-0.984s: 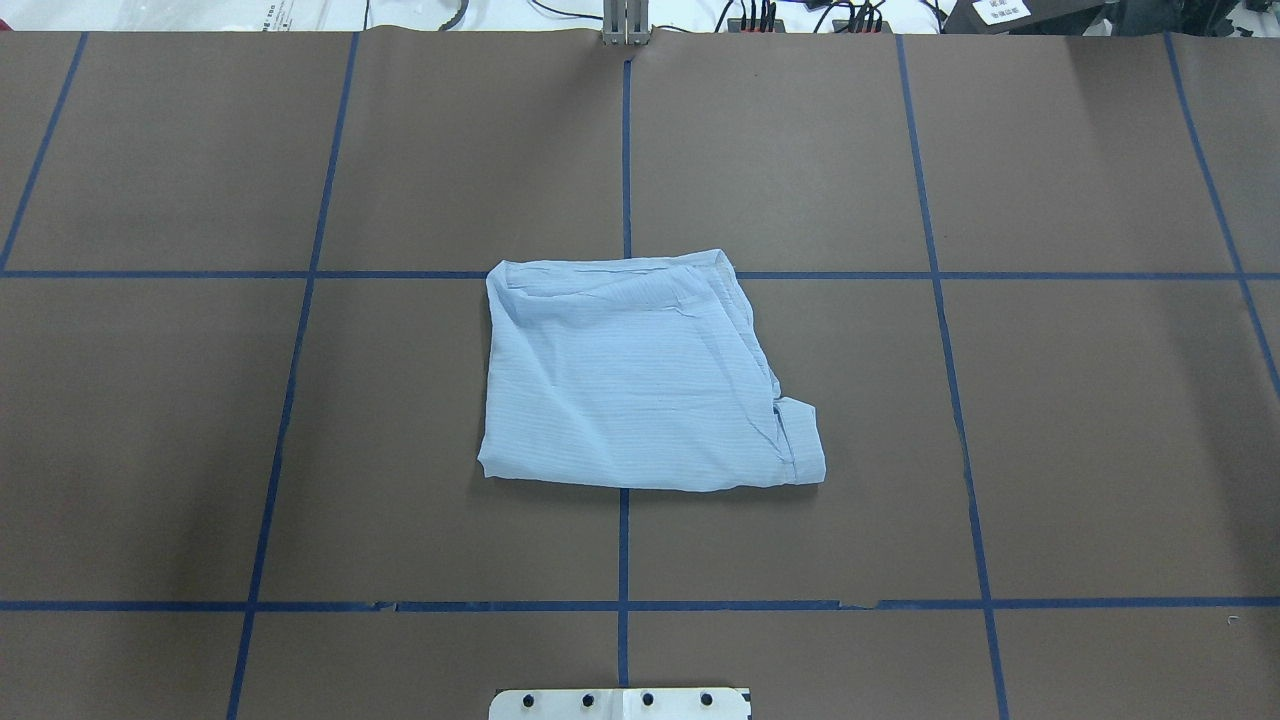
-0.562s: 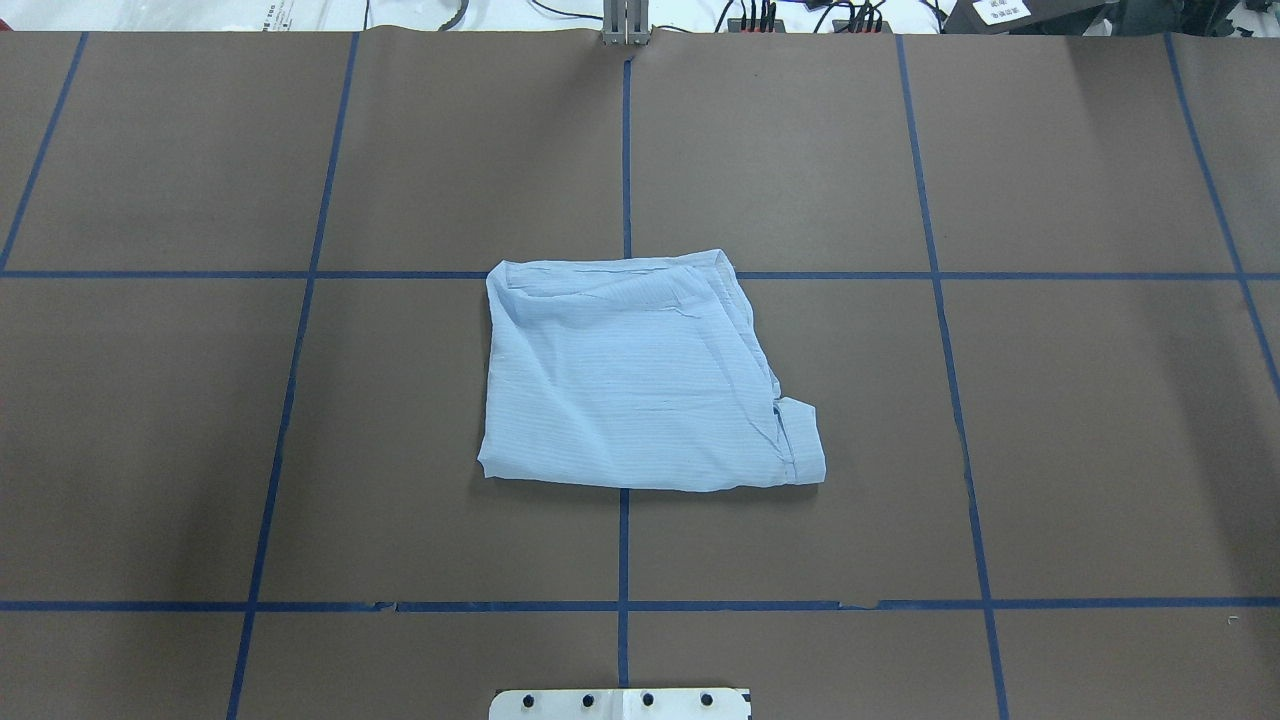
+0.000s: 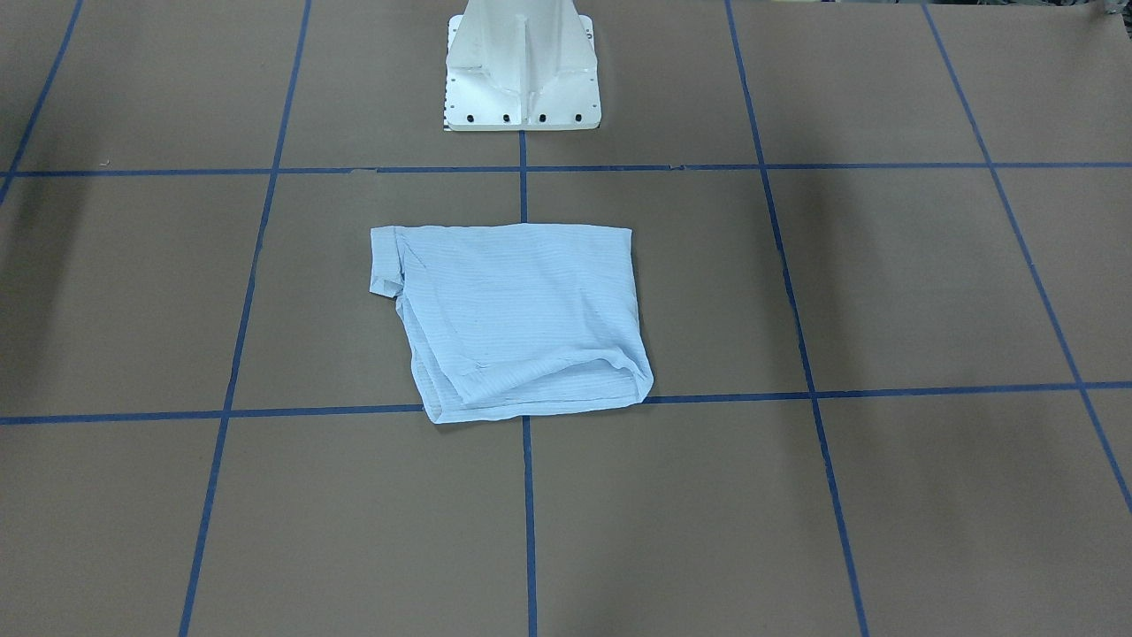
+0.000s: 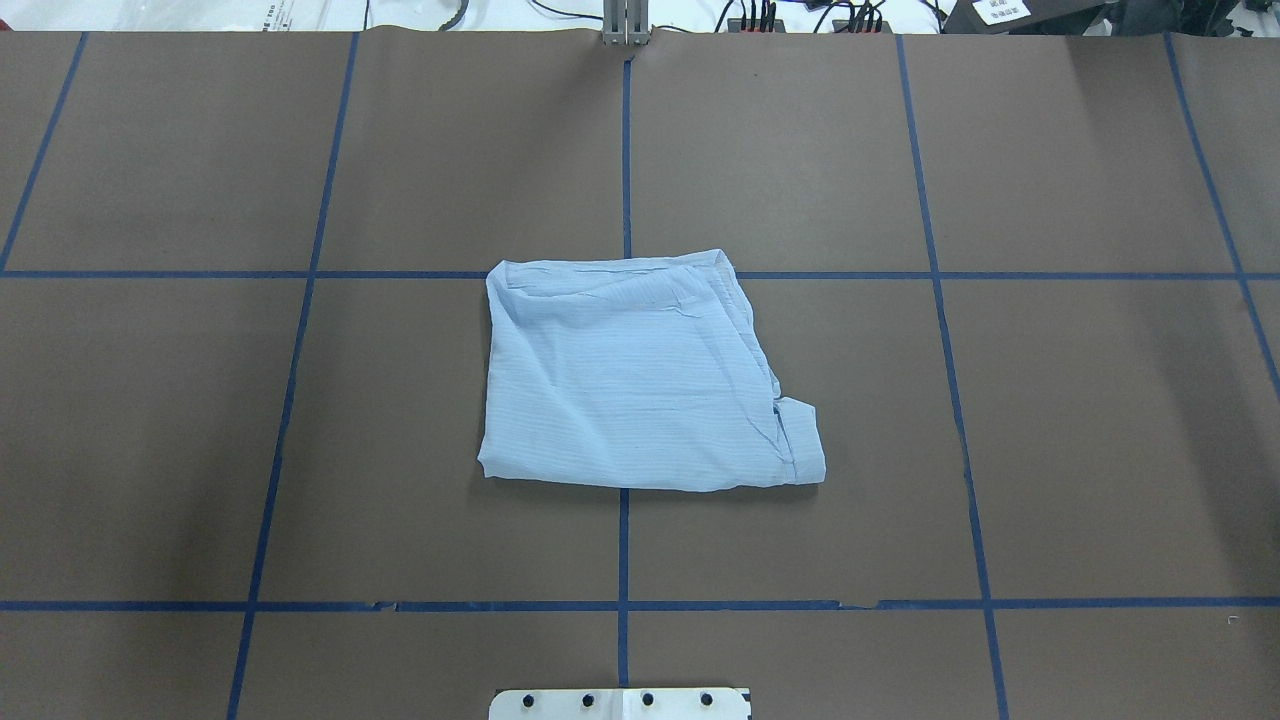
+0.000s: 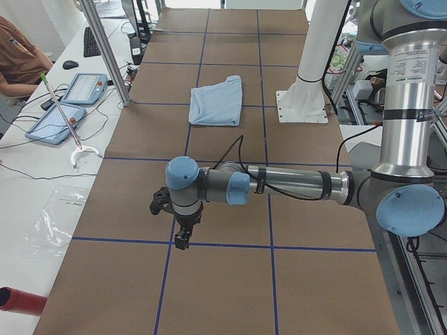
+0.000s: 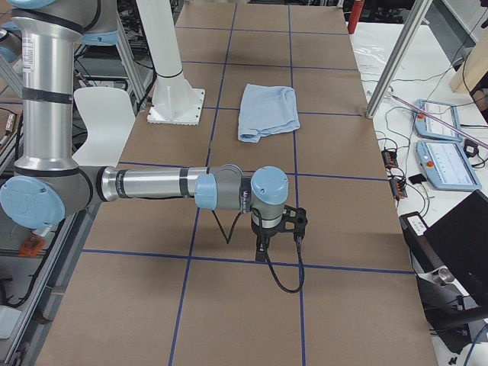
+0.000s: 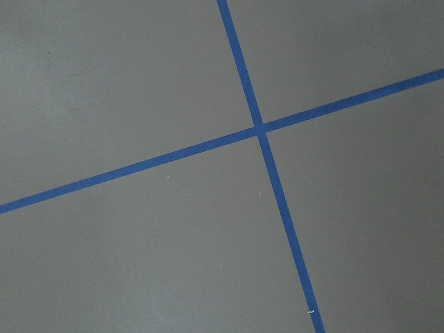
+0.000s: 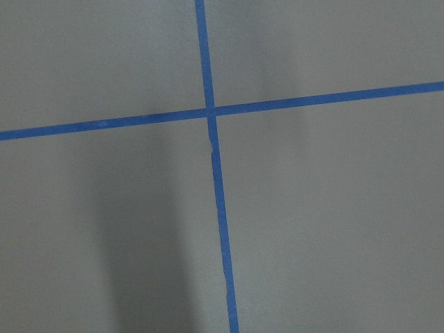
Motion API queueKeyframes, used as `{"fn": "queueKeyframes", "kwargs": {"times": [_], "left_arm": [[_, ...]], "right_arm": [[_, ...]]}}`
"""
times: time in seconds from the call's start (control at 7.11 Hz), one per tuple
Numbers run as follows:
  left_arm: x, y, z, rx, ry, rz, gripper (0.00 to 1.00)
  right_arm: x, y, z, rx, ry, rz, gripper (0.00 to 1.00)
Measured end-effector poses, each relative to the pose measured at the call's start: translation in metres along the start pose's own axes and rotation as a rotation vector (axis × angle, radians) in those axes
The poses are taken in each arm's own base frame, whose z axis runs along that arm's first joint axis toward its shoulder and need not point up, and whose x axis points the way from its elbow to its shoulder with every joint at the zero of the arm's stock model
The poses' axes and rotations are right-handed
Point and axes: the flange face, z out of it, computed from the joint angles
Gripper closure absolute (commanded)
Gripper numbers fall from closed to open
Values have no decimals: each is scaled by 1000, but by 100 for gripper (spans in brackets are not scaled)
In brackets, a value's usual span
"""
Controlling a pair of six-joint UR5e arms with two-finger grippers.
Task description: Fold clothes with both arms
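Shirt unchanged since a second ago, folded on surface. Left arm, right arm well clear; I can't tell jaws' state. I judge folding done.

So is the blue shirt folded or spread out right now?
Folded. The shirt lies flat as a compact, roughly square bundle, with stacked layers showing along its edges.

I see my brown paper-covered table, gridded with blue tape, carrying the folded light blue shirt flat near its middle and the white pedestal base just beyond it.
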Motion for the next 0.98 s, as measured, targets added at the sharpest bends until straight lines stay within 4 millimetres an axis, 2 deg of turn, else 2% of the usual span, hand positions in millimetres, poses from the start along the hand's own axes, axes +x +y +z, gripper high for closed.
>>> {"fn": "queueKeyframes", "kwargs": {"times": [0.7,0.98], "left_arm": [[1,0,-1,1,2,-193,1],[0,0,0,0,1,-214,1]], "right_arm": [[0,0,1,-1,-1,1,0],[0,0,1,0,-1,0,0]]}}
